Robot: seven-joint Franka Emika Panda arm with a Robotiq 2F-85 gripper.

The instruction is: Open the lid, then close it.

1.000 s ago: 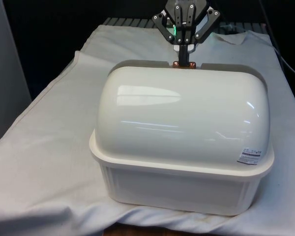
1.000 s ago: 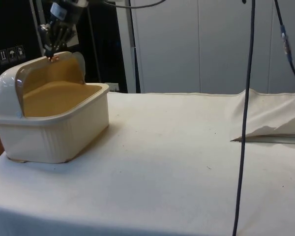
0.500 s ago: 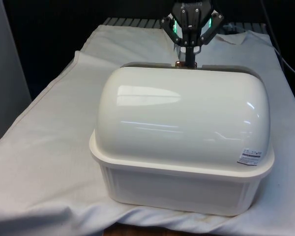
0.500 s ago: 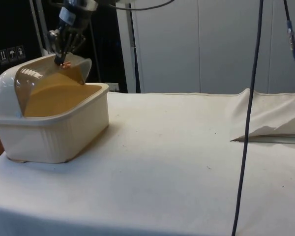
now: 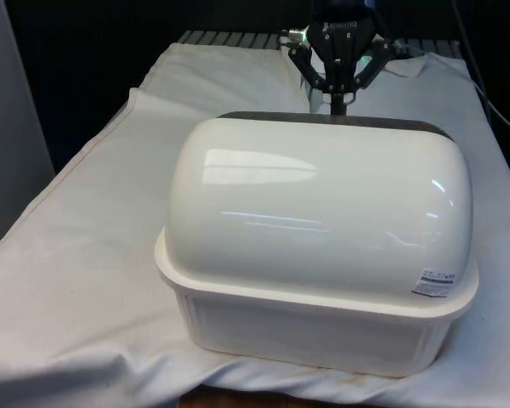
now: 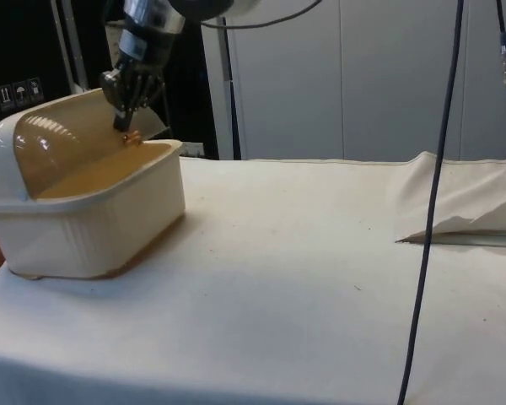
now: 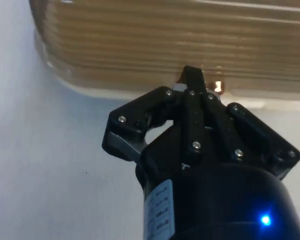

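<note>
One cream bread box [image 5: 314,255] seen on white cloth [image 5: 85,255], domed back turned to front view, opening hidden there. Side view: translucent brown lid [image 6: 63,139] partly lowered over box [image 6: 93,219], front edge just above box rim; inside appears bare where seen. One gripper [image 6: 126,118] seen at lid's front edge, fingers pinched together on small copper knob [image 6: 131,137]. Front view: gripper [image 5: 338,100] seen just behind dome top, knob hidden. Wrist view: fingers [image 7: 192,87] closed on knob [image 7: 217,86], ribbed brown lid [image 7: 190,40] beyond. One sticker [image 5: 435,282] seen on dome at front view's right
</note>
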